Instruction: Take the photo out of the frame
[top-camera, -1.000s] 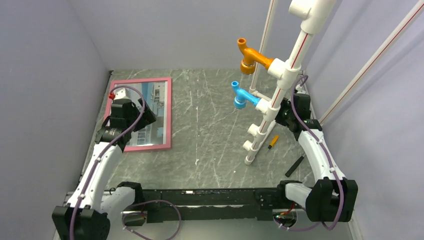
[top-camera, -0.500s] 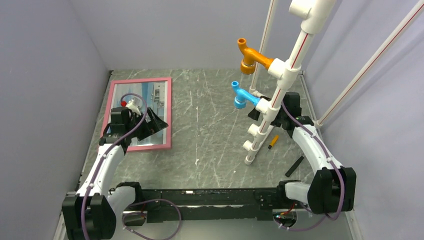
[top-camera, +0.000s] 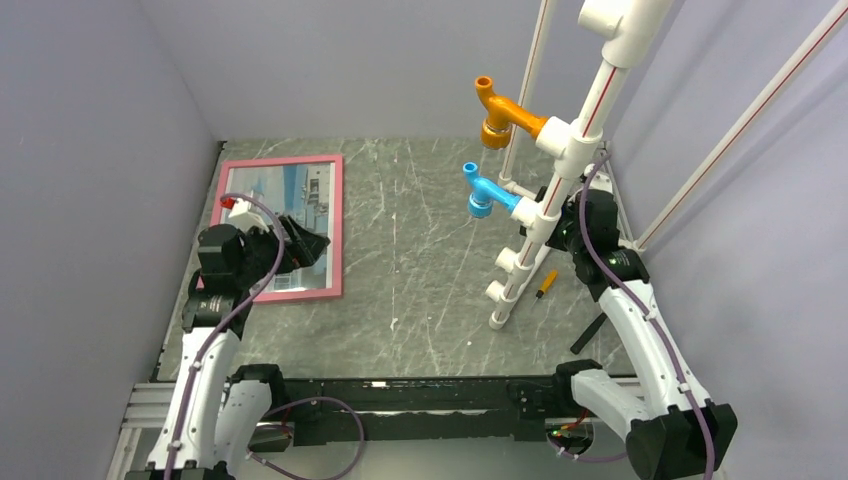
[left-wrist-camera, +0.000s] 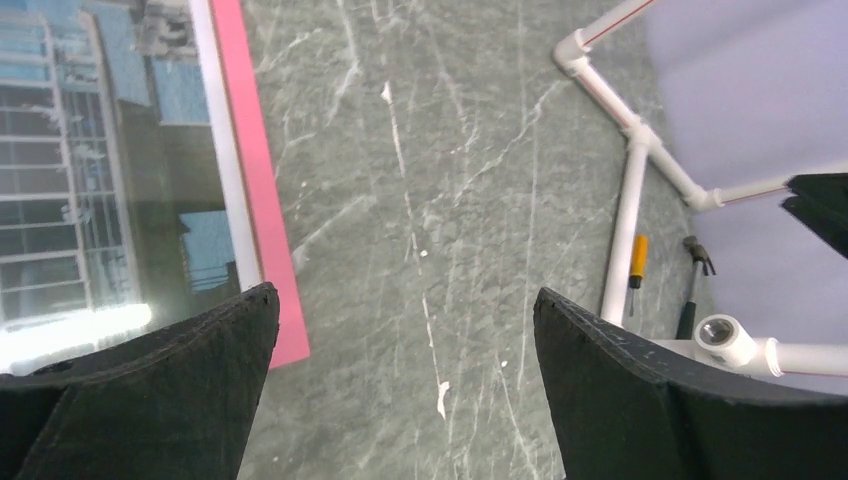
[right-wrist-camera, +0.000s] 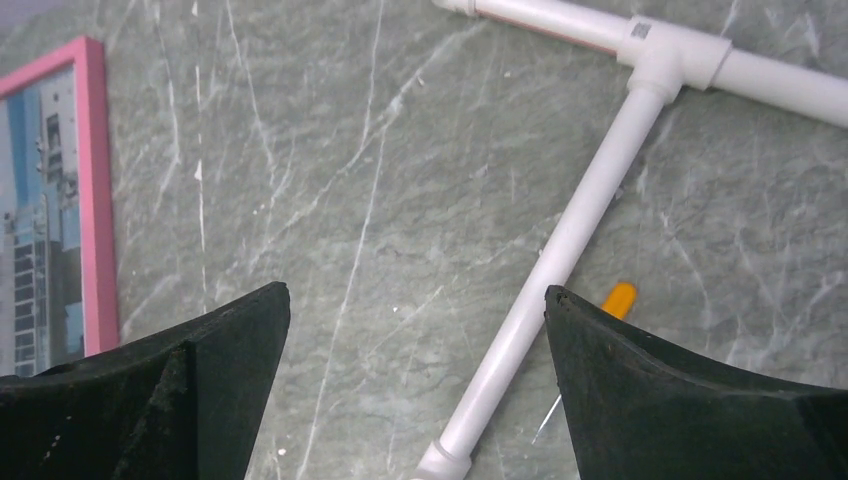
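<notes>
The pink frame (top-camera: 337, 220) lies flat at the table's far left with the photo (top-camera: 270, 185) of a pale building under blue sky still inside it, face up. My left gripper (top-camera: 305, 248) is open and empty, hovering above the frame's near right part. In the left wrist view (left-wrist-camera: 405, 295) its fingers span bare table beside the frame's pink edge (left-wrist-camera: 255, 180) and the photo (left-wrist-camera: 90, 180). My right gripper (top-camera: 562, 222) is open and empty, partly hidden behind the pipe stand. In the right wrist view (right-wrist-camera: 417, 290) it hangs above a white pipe; the frame (right-wrist-camera: 97, 200) shows far left.
A tall white PVC pipe stand (top-camera: 560, 170) with an orange fitting (top-camera: 497, 112) and a blue fitting (top-camera: 482, 192) rises at the right. An orange-handled screwdriver (top-camera: 545, 284) and a black tool (top-camera: 590, 332) lie by its foot. Walls close in on both sides.
My left arm has shifted a little, its gripper still over the frame. My right arm has swung and risen behind the pipe stand. The frame has not moved.
</notes>
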